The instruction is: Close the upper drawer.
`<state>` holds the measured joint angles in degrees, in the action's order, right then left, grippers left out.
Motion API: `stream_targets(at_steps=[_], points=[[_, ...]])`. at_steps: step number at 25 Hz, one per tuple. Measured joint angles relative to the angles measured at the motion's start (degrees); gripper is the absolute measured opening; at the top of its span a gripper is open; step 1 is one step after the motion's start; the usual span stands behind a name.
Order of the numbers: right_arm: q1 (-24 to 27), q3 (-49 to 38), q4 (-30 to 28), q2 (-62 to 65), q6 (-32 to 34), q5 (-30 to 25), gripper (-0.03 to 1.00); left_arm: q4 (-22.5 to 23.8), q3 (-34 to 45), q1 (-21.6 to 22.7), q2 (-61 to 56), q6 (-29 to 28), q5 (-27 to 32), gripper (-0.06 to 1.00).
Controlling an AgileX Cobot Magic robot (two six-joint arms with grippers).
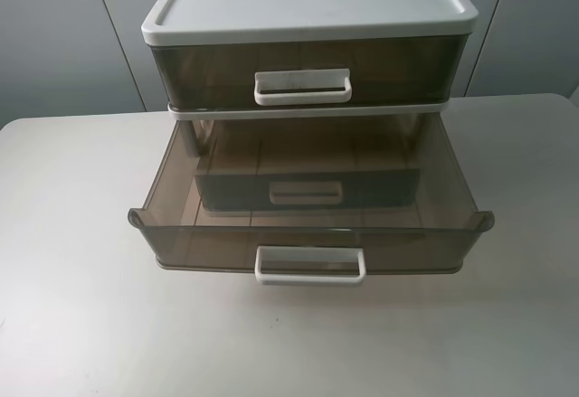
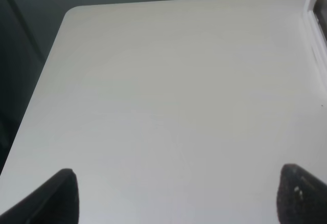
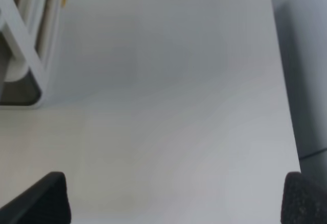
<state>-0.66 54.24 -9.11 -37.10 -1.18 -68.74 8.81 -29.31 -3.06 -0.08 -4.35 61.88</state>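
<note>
Overhead: upper drawer [image 1: 380,58], top tier, at 12 o'clock on the desk [image 1: 72,234], seemingly flush shut; scuffed handle [image 1: 302,87] faces 6, long axis 9-to-3. Lower drawer [image 1: 416,250] stands pulled out.
Left wrist: left gripper [image 2: 179,203], jaws wide apart, empty.
Right wrist: right gripper [image 3: 176,201] likewise; unit corner [image 3: 23,35] beyond. Neither arm is evidently nearer.
</note>
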Motion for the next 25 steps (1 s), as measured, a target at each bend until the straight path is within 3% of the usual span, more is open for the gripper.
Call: stream_targets(at_steps=[5,11,17,25], points=[[0.00,-10.45,-0.32,12.80,0.79,0.20,0.63,0.00,0.00,0.00,0.00,0.00,0.00,0.74],[1.28,-20.88,3.60,26.52,1.18,3.49,0.63,0.00,0.00,0.00,0.00,0.00,0.00,0.74],[2.18,-23.88,8.27,35.24,0.33,5.37,0.63,0.00,0.00,0.00,0.00,0.00,0.00,0.74],[2.18,-24.89,9.86,37.14,-0.36,5.89,0.63,0.00,0.00,0.00,0.00,0.00,0.00,0.74]])
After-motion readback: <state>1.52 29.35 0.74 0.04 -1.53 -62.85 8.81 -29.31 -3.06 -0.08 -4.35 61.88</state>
